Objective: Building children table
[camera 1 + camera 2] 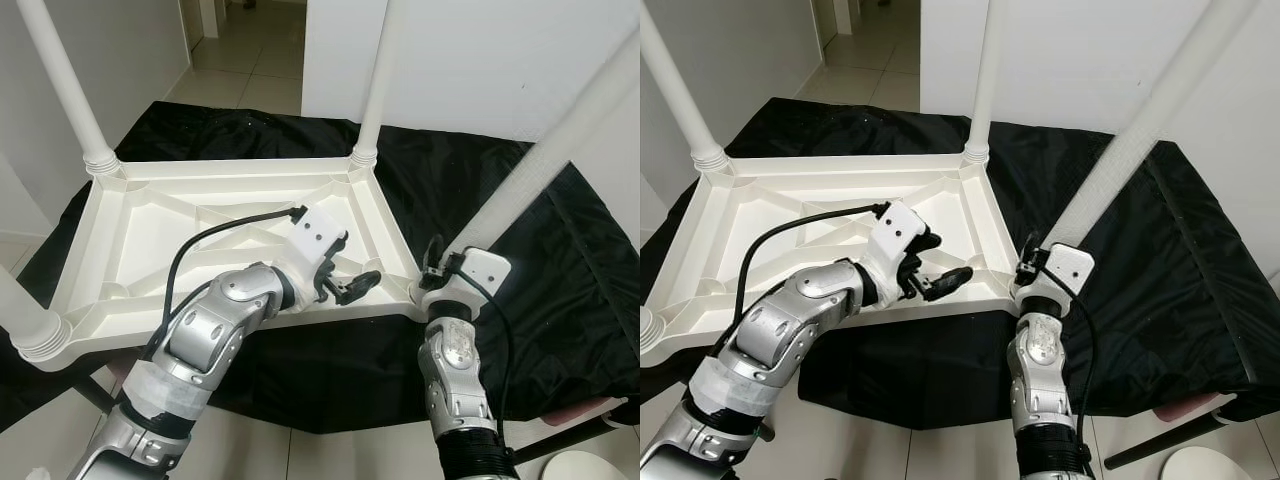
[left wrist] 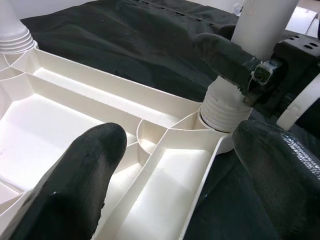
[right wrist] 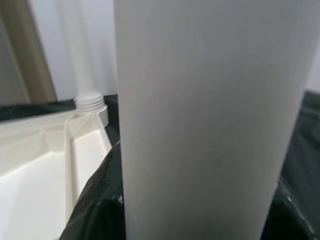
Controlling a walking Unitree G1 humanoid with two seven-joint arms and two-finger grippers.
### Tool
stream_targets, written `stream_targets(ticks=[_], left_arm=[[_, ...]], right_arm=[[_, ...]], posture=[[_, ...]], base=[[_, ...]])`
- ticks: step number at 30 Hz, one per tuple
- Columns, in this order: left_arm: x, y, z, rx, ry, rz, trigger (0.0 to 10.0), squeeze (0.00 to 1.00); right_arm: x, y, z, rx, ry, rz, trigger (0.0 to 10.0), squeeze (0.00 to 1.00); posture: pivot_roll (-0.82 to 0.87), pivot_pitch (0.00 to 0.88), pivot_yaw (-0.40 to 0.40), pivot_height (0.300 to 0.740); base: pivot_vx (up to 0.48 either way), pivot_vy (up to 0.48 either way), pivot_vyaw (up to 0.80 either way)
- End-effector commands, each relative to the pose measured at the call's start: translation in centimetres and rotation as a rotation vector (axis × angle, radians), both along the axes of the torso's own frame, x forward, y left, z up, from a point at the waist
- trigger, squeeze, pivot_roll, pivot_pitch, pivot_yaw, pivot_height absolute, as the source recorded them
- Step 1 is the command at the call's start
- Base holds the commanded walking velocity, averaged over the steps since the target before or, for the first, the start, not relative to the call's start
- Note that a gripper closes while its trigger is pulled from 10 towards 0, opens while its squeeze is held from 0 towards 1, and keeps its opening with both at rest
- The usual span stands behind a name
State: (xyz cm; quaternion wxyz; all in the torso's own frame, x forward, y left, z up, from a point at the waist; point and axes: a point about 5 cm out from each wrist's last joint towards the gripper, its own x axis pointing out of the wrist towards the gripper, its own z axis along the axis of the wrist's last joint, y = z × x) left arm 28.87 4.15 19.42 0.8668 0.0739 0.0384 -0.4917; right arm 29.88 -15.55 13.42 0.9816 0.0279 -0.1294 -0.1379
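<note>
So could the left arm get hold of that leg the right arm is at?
Probably yes. The left gripper hangs open over the upturned tabletop, pointing at the leg; only the right gripper at its threaded base crowds the spot.

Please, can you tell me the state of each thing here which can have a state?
Children table top: upside down on the black cloth, ribs up.
Near right leg: leaning to the right, its base at its corner socket, gripped.
Far right leg: upright in its socket.
Far left leg: upright in its socket.
Near left leg: in its socket.
Right end effector: shut on the near right leg.
Left end effector: open, over the frame.
</note>
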Motion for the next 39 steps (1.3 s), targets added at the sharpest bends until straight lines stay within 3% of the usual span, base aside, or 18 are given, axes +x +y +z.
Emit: stream_targets(ticks=[1, 11, 20, 23, 25, 26, 31, 34, 36, 37, 38, 39], left_arm=[[0.0, 0.0, 0.4, -0.007, -0.012, -0.021, 10.0, 0.0], [-0.1, -0.1, 0.3, -0.016, -0.01, -0.009, 10.0, 0.0], [-0.1, 0.0, 0.4, -0.02, -0.016, -0.003, 10.0, 0.0], [0.3, 0.2, 1.1, -0.045, -0.039, 0.002, 10.0, 0.0], [0.4, 0.2, 1.3, -0.055, -0.047, -0.002, 10.0, 0.0], [0.4, 0.4, 1.6, -0.089, -0.036, -0.019, 10.0, 1.0], [0.5, 0.8, 2.3, -0.14, -0.027, -0.037, 10.0, 1.0], [0.8, 1.1, 4.0, -0.168, -0.097, -0.037, 10.0, 1.0], [0.8, 1.1, 4.0, -0.168, -0.097, -0.037, 10.0, 1.0], [0.9, 1.2, 4.6, -0.179, -0.118, -0.046, 10.0, 0.71], [0.9, 1.2, 4.6, -0.179, -0.118, -0.046, 10.0, 0.71], [0.9, 1.1, 4.9, -0.179, -0.136, -0.058, 10.0, 0.0]], right_arm=[[-0.4, -0.8, -1.9, -0.027, 0.091, -0.032, 10.0, 0.0], [-0.4, -0.3, -2.1, -0.099, 0.101, 0.036, 10.0, 0.0], [-0.6, -0.9, -3.0, -0.032, 0.145, 0.025, 10.0, 0.0], [0.0, -0.4, -0.1, -0.098, 0.036, 0.106, 10.0, 0.0], [0.1, -0.2, 0.6, -0.098, 0.023, 0.144, 10.0, 0.0], [0.2, 0.3, 1.7, -0.106, 0.0, 0.212, 10.0, 0.0], [0.1, 1.2, 3.6, -0.122, -0.026, 0.344, 10.0, 0.0], [0.0, 1.4, 5.1, -0.17, -0.026, 0.47, 10.0, 0.0], [0.0, 1.4, 5.1, -0.17, -0.026, 0.47, 10.0, 0.0], [-0.1, 1.6, 5.4, -0.203, -0.02, 0.524, 10.0, 0.0], [-0.1, 1.6, 5.4, -0.203, -0.02, 0.524, 10.0, 0.0], [-0.1, 1.8, 5.7, -0.239, -0.015, 0.565, 10.0, 0.0]], posture=[[0.06, 0.02, -0.042, 0.74], [0.06, 0.023, -0.053, 0.74], [0.06, 0.02, -0.056, 0.74], [0.06, 0.012, -0.059, 0.74], [0.06, 0.012, -0.059, 0.74], [0.07, 0.008, -0.063, 0.74], [0.06, 0.002, -0.065, 0.74], [0.06, 0.0, -0.068, 0.74], [0.06, 0.0, -0.068, 0.74], [0.06, 0.0, -0.068, 0.74], [0.06, 0.0, -0.068, 0.74], [0.06, 0.0, -0.067, 0.74]], base=[[0.0, 0.0, 0.0], [0.0, 0.0, 0.0], [0.0, 0.0, 0.0], [0.0, 0.0, 0.0], [0.0, 0.0, 0.0], [0.0, 0.0, 0.0], [0.0, 0.0, 0.0], [0.0, 0.0, 0.0], [0.0, 0.0, 0.0], [0.0, 0.0, 0.0], [0.0, 0.0, 0.0], [0.0, 0.0, 0.0]])
